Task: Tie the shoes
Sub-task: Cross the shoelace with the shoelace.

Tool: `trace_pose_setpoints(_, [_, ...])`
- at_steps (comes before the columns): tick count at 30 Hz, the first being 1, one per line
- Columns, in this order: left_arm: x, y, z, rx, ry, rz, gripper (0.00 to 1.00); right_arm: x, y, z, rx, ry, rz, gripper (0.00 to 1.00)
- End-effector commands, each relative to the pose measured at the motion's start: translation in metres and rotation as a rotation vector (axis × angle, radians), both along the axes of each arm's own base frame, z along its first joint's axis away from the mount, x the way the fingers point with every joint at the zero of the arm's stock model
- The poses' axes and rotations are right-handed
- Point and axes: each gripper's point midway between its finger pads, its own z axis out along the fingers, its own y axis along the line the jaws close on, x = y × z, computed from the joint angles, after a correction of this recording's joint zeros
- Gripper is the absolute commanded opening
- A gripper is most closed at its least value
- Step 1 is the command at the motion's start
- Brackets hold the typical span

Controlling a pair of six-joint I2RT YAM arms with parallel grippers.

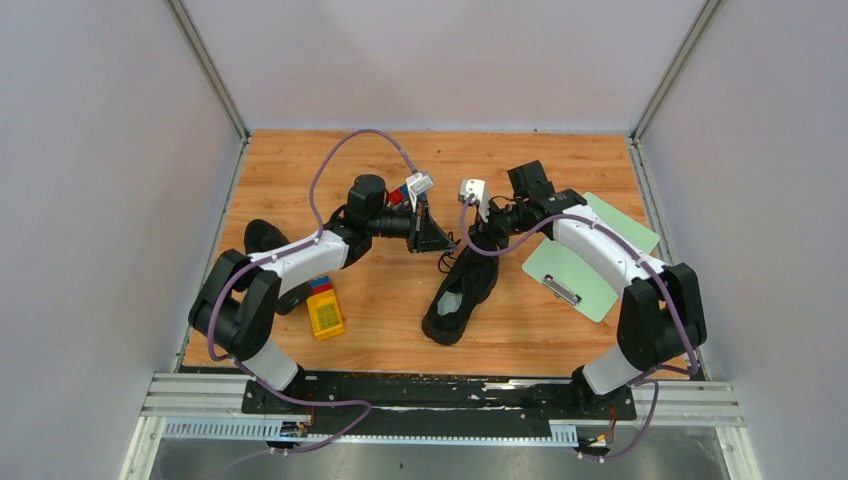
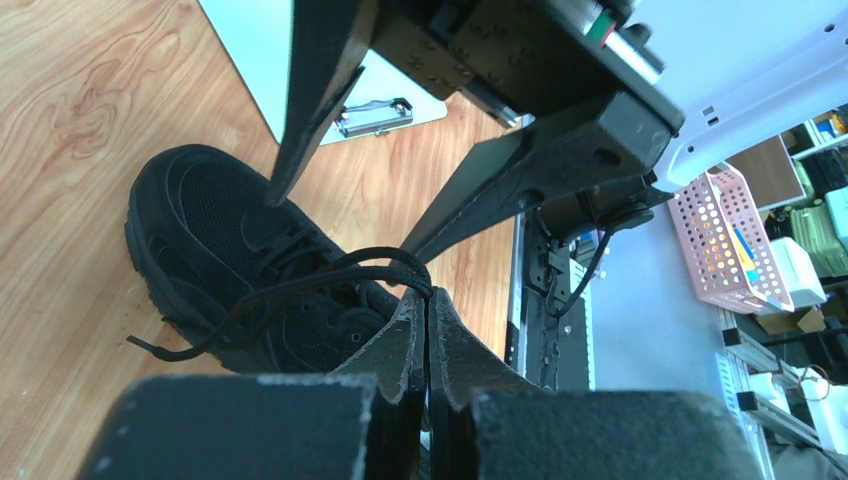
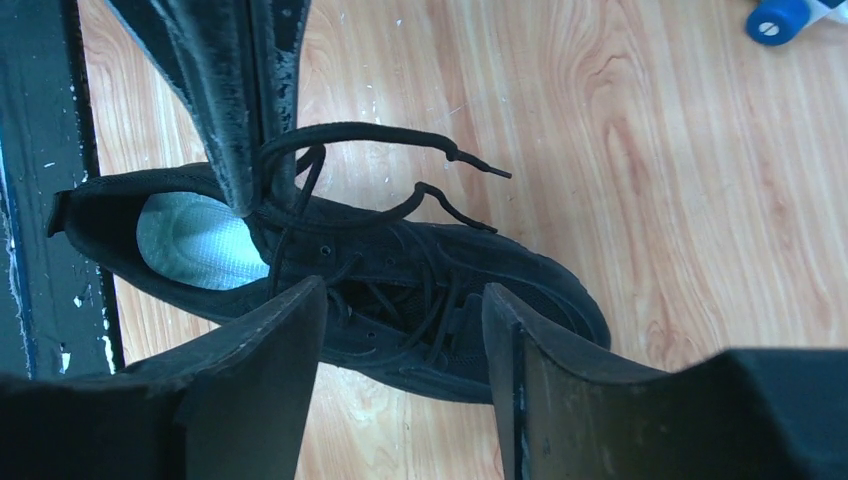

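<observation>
One black shoe (image 1: 460,292) lies mid-table, toe towards the far side, its pale insole (image 3: 195,240) showing. My left gripper (image 2: 428,300) is shut on a loop of its black lace (image 2: 300,285) and holds it up above the shoe's tongue. In the top view that gripper (image 1: 438,240) sits just left of the shoe's toe end. My right gripper (image 3: 400,330) hangs open over the shoe's laced middle, nothing between its fingers (image 3: 285,350). Both lace ends (image 3: 480,165) hang free. A second black shoe (image 1: 262,238) lies at the left, mostly hidden by the left arm.
A pale green clipboard (image 1: 590,262) lies right of the shoe, under the right arm. A yellow block with red and blue parts (image 1: 325,313) sits at the near left. A small blue thing (image 3: 775,18) lies on the wood. Grey walls enclose the table.
</observation>
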Motion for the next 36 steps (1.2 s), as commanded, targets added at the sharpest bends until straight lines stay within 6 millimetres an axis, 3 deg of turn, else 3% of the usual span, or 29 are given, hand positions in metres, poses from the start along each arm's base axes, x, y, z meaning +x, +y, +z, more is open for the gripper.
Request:
trace_pose_setpoints(1, [0.003, -0.002, 0.024, -0.043, -0.071, -0.021, 0.00, 0.010, 0.022, 0.024, 0.086, -0.068, 0.074, 0.60])
trace_pose_setpoints(9, [0.006, -0.006, 0.027, -0.054, -0.062, -0.030, 0.00, -0.002, 0.039, 0.024, 0.149, -0.017, 0.125, 0.56])
trace_pose_setpoints(13, [0.007, -0.007, 0.027, -0.054, -0.058, -0.033, 0.00, 0.004, 0.042, 0.021, 0.145, -0.014, 0.084, 0.52])
trace_pose_setpoints(15, [0.007, -0.007, 0.027, -0.054, -0.059, -0.033, 0.00, 0.010, 0.042, 0.020, 0.135, -0.016, 0.049, 0.45])
trace_pose_setpoints(19, [0.007, -0.006, 0.025, -0.047, -0.059, -0.031, 0.00, 0.023, 0.035, 0.024, 0.098, -0.053, -0.023, 0.21])
trace_pose_setpoints(28, [0.008, -0.005, 0.025, -0.041, -0.068, -0.025, 0.00, 0.014, 0.020, 0.064, 0.119, -0.163, -0.055, 0.01])
trace_pose_setpoints(32, [0.007, -0.004, 0.028, -0.044, -0.081, -0.025, 0.00, 0.004, 0.011, 0.062, 0.097, -0.189, -0.053, 0.00])
trace_pose_setpoints(36, [0.004, -0.003, 0.033, -0.053, -0.092, -0.032, 0.00, -0.007, 0.007, 0.041, 0.081, -0.116, -0.066, 0.24])
